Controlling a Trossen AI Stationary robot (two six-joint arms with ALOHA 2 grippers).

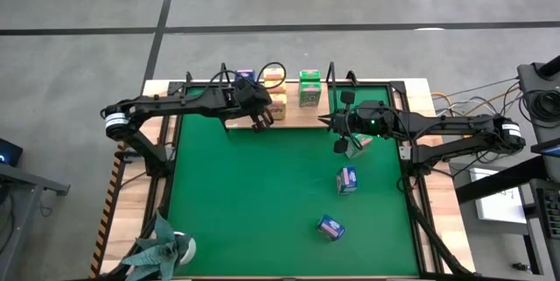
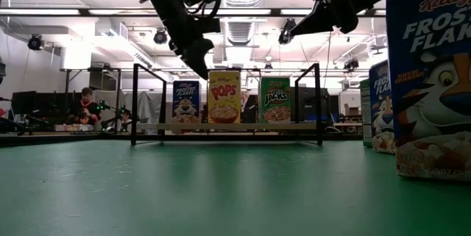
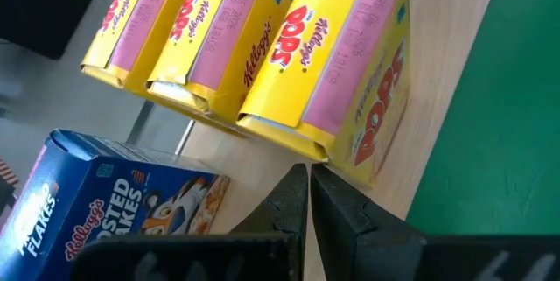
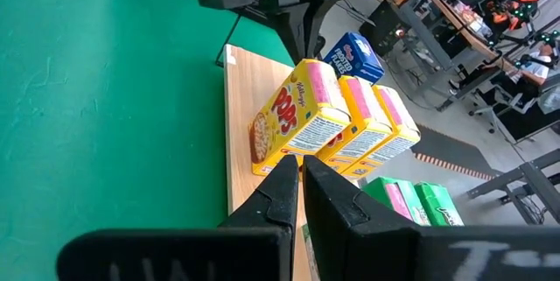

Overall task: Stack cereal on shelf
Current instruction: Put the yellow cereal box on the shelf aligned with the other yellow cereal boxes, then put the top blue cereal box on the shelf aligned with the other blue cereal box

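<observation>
The wooden shelf (image 1: 302,116) lies along the mat's far edge. Three yellow cereal boxes (image 3: 337,80) stand on it in a row, with a blue box (image 3: 105,202) beside them and green boxes (image 4: 411,204) on their other side. My left gripper (image 1: 262,124) hovers shut above the shelf's front edge, just left of the front yellow box (image 2: 224,96). My right gripper (image 1: 332,123) is shut and empty, raised above the mat near the shelf's right part. A green box (image 1: 357,146) lies on the mat under the right arm. Two blue boxes (image 1: 347,179) (image 1: 330,227) lie farther toward the near edge.
Black wire uprights (image 2: 134,104) (image 2: 319,104) stand at the shelf's ends. A potted plant (image 1: 162,248) sits at the table's near left corner. People sit at desks (image 2: 87,107) in the room behind. The green mat's left half (image 1: 236,202) holds nothing.
</observation>
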